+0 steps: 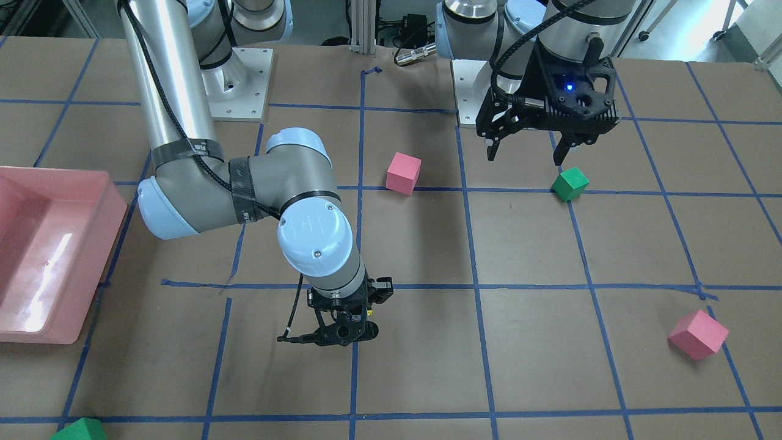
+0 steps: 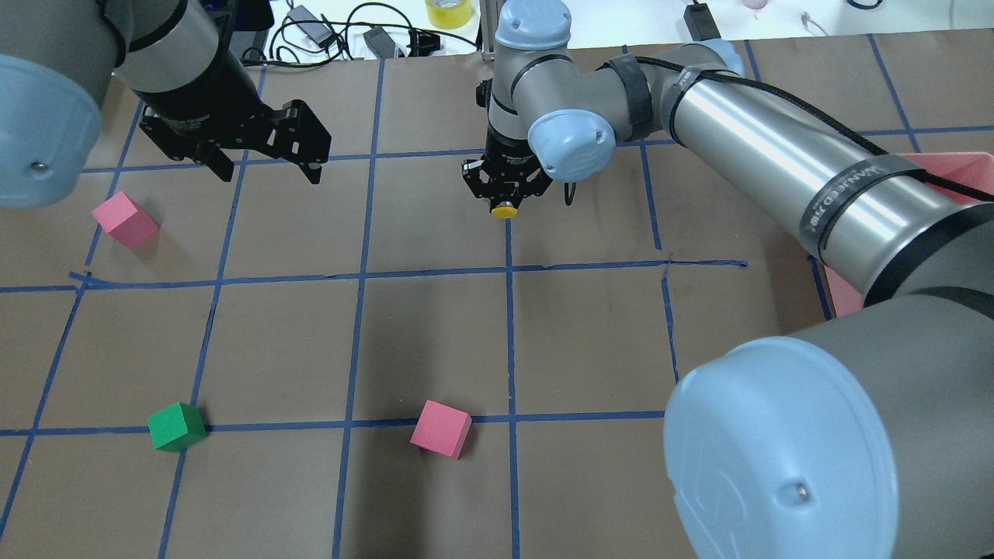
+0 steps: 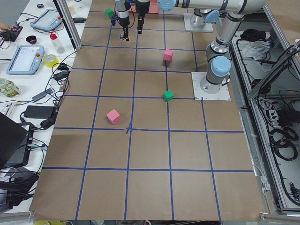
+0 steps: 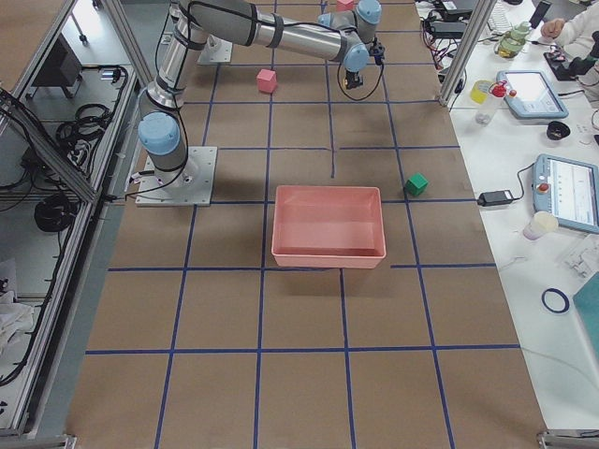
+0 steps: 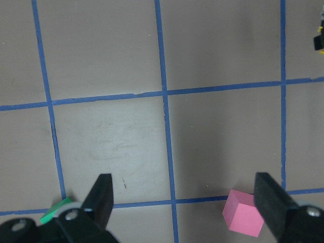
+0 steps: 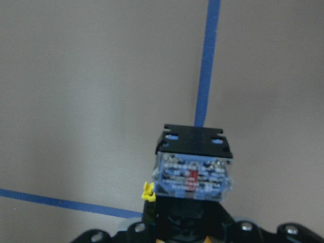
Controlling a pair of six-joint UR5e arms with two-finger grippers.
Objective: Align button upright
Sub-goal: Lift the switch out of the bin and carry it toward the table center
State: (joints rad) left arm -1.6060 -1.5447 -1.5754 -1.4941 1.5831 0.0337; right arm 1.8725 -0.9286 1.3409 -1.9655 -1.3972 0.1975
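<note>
Your right jaws are clamped on the button (image 2: pixel 505 210). From overhead its yellow cap shows just under the fingers. In the wrist view the black-and-blue base points sideways out of the jaws. The base does not touch the bench. Your left jaws hang wide, well apart from the button. A pink cube (image 5: pixel 243 218) lies beneath them, near one finger.
</note>
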